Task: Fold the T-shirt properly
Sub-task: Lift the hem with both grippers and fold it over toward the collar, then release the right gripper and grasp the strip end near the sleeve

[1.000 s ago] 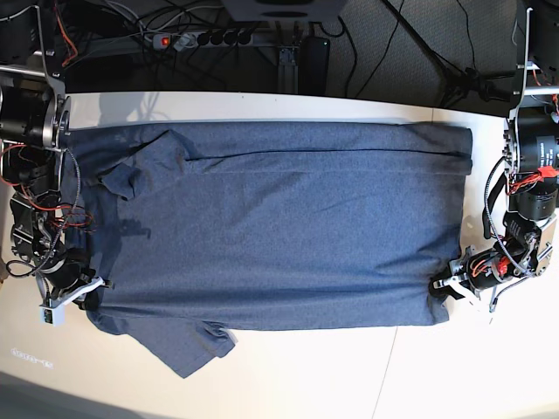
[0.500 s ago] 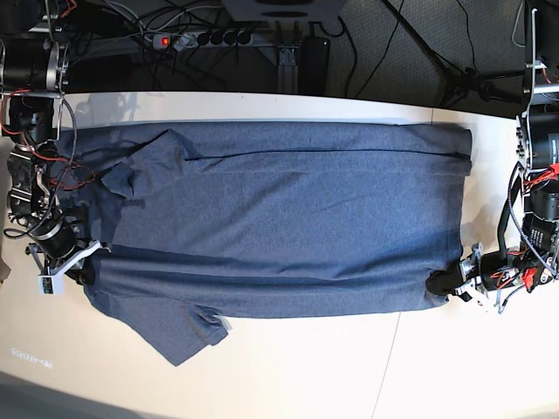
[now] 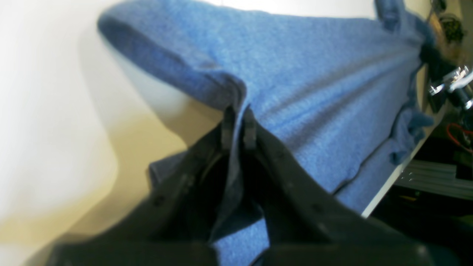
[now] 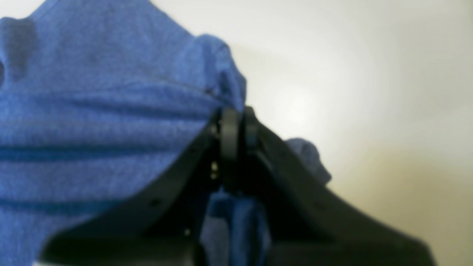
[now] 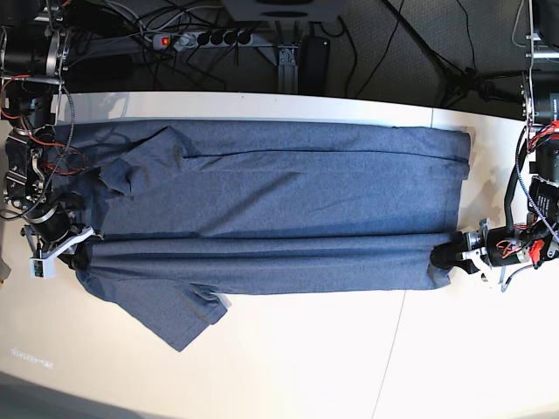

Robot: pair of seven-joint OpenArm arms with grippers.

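Looks like a robotics lab or test bench, not a home. White worktop (image 5: pixel 288 367) set against a dark backdrop, bare except for the cloth laid out on it. Behind its far edge, a power strip (image 5: pixel 205 38) with a lit red switch, black cables (image 5: pixel 410 44) trailing loose across dark flooring, and a metal frame post (image 5: pixel 288 61). At both ends, exposed robot arms (image 5: pixel 35 175) with bare motors and red and black wiring, uncovered.
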